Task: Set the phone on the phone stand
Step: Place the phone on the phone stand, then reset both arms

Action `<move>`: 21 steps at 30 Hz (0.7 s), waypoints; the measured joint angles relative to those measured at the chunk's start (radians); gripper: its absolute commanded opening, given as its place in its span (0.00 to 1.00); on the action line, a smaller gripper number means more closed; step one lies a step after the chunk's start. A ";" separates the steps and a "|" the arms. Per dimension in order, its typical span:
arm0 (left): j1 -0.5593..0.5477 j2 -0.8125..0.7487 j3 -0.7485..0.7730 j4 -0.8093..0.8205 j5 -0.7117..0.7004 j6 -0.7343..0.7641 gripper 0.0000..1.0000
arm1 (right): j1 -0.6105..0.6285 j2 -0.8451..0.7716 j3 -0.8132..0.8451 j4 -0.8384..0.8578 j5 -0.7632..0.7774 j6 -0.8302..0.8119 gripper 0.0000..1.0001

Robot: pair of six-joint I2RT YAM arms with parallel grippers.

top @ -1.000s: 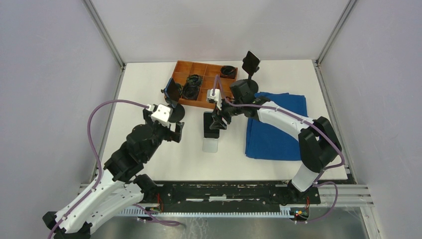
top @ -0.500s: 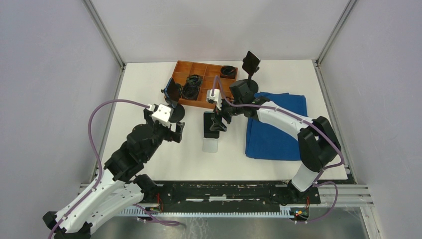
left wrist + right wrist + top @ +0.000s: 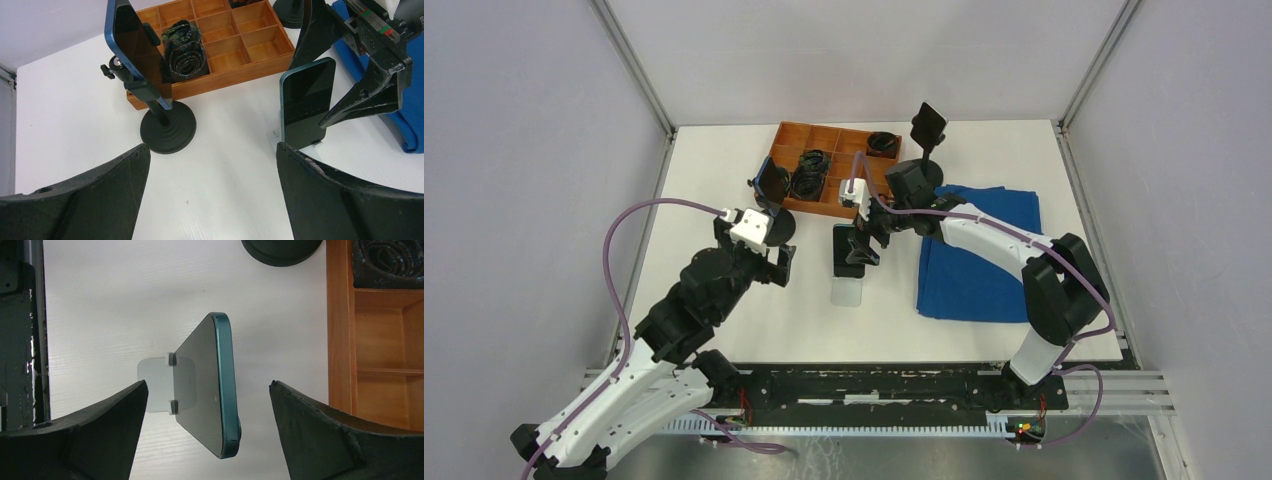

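Note:
A dark teal phone (image 3: pixel 848 250) (image 3: pixel 210 380) (image 3: pixel 306 100) leans upright on a small clear phone stand (image 3: pixel 848 292) (image 3: pixel 154 385) in the middle of the white table. My right gripper (image 3: pixel 860 240) (image 3: pixel 208 385) is open and straddles the phone's top end; both fingers stand apart from it. In the left wrist view the right gripper's fingers (image 3: pixel 370 92) sit on either side of the phone. My left gripper (image 3: pixel 781 262) (image 3: pixel 212 185) hovers open and empty over bare table, left of the phone.
A black pole stand (image 3: pixel 776 225) (image 3: pixel 167 127) clamps a blue phone (image 3: pixel 771 183) (image 3: pixel 132 42) beside the left gripper. Behind lie a wooden compartment tray (image 3: pixel 819 200) (image 3: pixel 235 55) with coiled cables and a second black stand (image 3: pixel 928 128). A blue cloth (image 3: pixel 984 255) lies at the right.
My right gripper's jaws have spread wide off the phone, which stays leaning on the clear stand. The left arm has not moved.

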 measured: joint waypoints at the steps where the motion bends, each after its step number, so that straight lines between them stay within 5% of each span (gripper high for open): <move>1: 0.001 0.000 0.000 0.000 0.000 0.000 1.00 | 0.000 0.000 0.000 0.000 0.002 -0.002 0.98; 21: 0.005 0.003 0.000 0.000 0.001 0.000 1.00 | -0.069 -0.069 -0.001 -0.010 0.024 -0.046 0.98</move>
